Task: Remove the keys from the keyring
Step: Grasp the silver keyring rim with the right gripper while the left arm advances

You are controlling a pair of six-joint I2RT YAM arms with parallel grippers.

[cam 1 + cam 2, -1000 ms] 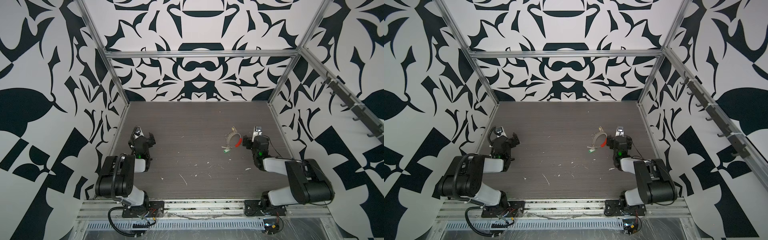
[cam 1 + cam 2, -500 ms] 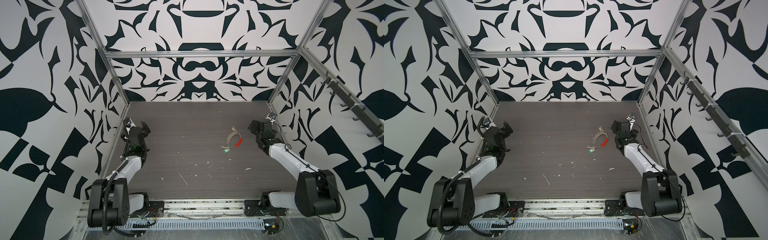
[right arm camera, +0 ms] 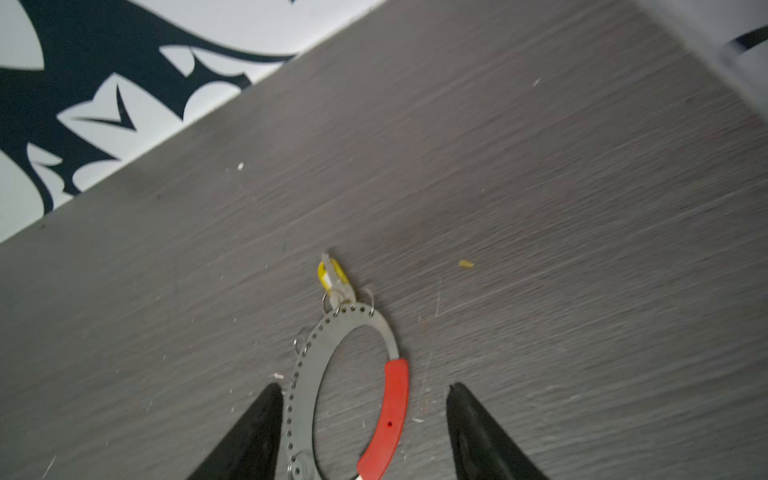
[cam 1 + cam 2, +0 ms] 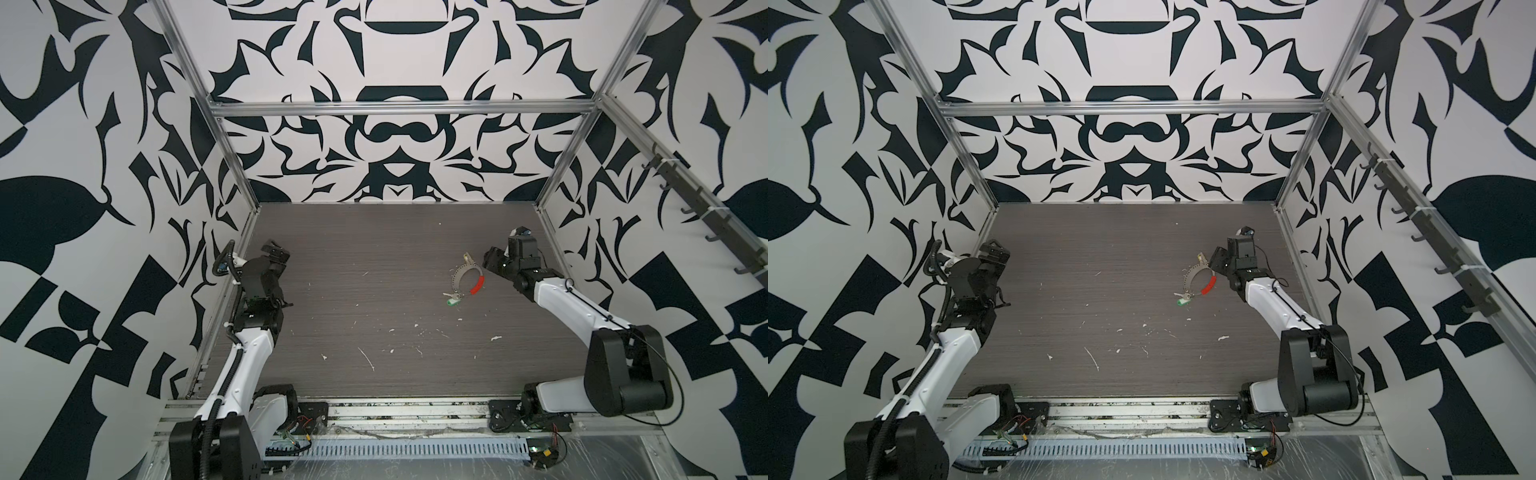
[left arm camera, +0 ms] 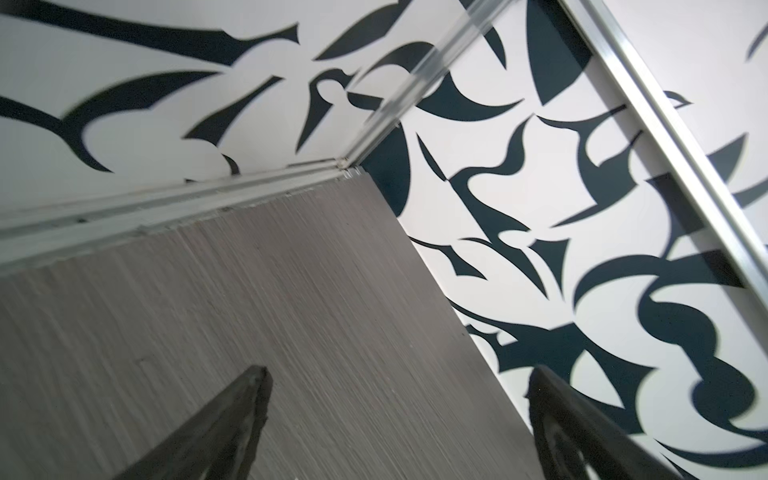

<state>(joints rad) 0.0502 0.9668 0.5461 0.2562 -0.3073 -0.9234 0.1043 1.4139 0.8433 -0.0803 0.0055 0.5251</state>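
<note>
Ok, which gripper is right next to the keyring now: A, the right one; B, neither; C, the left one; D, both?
A: the right gripper sits beside the keyring, whose loop shows between its spread jaws in the right wrist view, while the left gripper is far off at the other side.

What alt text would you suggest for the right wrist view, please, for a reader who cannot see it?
A flat grey keyring with a red sleeve lies on a dark wood-grain table, framed between the open black jaws of the right gripper. A yellow key is strung at the end away from the jaws.
</note>
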